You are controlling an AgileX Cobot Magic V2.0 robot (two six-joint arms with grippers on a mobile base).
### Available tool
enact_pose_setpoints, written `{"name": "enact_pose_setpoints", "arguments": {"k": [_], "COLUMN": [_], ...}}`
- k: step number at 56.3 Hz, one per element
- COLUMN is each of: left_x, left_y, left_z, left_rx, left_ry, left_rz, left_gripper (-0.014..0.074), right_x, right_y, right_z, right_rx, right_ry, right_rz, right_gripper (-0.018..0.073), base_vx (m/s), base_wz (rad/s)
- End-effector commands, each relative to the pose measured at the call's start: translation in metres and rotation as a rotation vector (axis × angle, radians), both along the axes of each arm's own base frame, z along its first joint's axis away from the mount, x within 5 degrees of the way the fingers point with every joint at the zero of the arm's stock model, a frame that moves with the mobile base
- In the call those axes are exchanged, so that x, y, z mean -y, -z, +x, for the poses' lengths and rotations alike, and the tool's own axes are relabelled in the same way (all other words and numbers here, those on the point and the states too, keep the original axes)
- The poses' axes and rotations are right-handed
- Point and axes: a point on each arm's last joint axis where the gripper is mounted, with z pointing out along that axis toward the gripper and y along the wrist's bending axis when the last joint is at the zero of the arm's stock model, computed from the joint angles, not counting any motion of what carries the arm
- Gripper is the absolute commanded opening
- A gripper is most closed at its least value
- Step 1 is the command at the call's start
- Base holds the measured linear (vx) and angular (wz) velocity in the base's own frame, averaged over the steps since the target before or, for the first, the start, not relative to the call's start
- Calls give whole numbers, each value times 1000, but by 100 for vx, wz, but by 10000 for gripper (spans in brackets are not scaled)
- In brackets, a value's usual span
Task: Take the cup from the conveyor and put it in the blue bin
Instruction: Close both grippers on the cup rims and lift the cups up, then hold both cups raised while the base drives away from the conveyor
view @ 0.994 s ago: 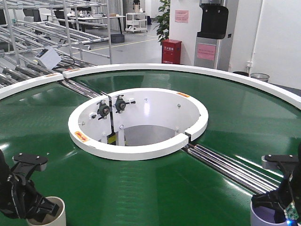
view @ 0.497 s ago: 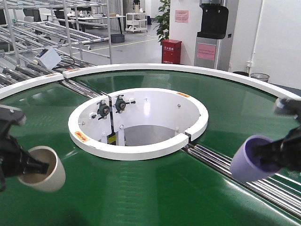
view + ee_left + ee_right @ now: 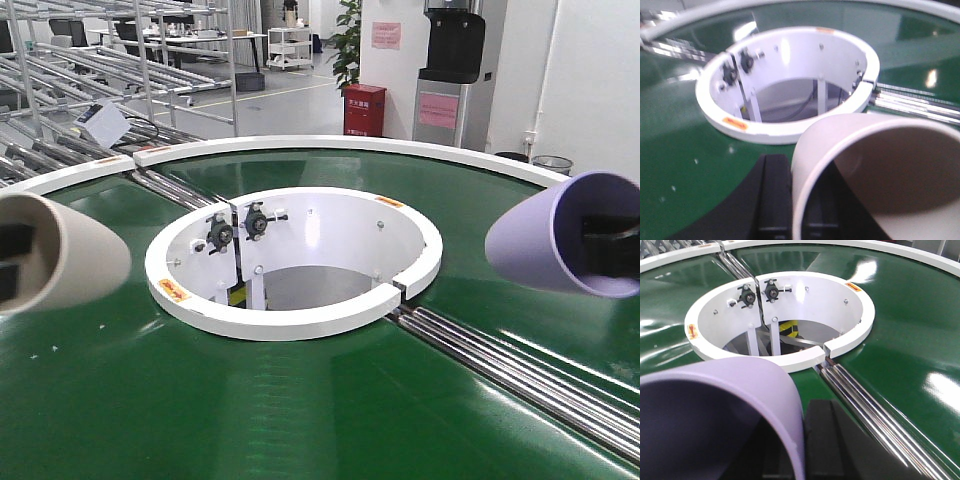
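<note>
Cream plastic wall: the left gripper (image 3: 792, 205) is clamped across the rim of the cream cup (image 3: 60, 250), and the right gripper (image 3: 802, 445) likewise pinches the purple cup (image 3: 545, 245). Both cups stood on the belt a second ago. They now hang lifted and tipped sideways, so the pick is judged complete and placing is outstanding. The conveyor (image 3: 300, 400) lies below, glossy green. The blue bin is not in view. Racking (image 3: 100, 50) and a red cabinet (image 3: 364, 108) stand behind.

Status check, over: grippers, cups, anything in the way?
Left gripper shut on cream cup, right gripper shut on purple cup. Both cups held above the conveyor, tipped sideways. Blue bin not in view; no obstruction seen.
</note>
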Motion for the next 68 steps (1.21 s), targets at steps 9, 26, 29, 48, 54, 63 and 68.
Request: {"name": "enact_pose_setpoints", "arguments": {"k": [9,26,29,48,54,63,68], "left_x": [-6,-8,-8,-8,-8,-8,-8], "left_y": [-36,-39,-39,-39,-39,-39,-39], "left_z": [-44,-54,-54,-54,-54,-54,-54], "left_rx": [213,229,229,229,229,229,229], "left_ry": [4,7,7,7,7,7,7], "left_rz": [-27,-28,-28,-28,-28,-28,-28], "left_gripper": [52,52,52,52,52,52,52], "right_x": [3,3,3,3,3,3,3], "right_y": [-21,-20,-20,-20,-20,-20,-19], "right_z": [-11,-11,-11,-11,-11,-11,-11], "right_rx": [124,114,114,114,114,114,110], "right_ry": [12,11,11,11,11,11,10], "right_rz": [11,9,9,9,9,10,9], "right_gripper": [-9,-9,-9,-9,-9,-9,-9], "base_vx": [0,0,0,0,0,0,-1], "base_wz": [0,0,0,0,0,0,1]}}
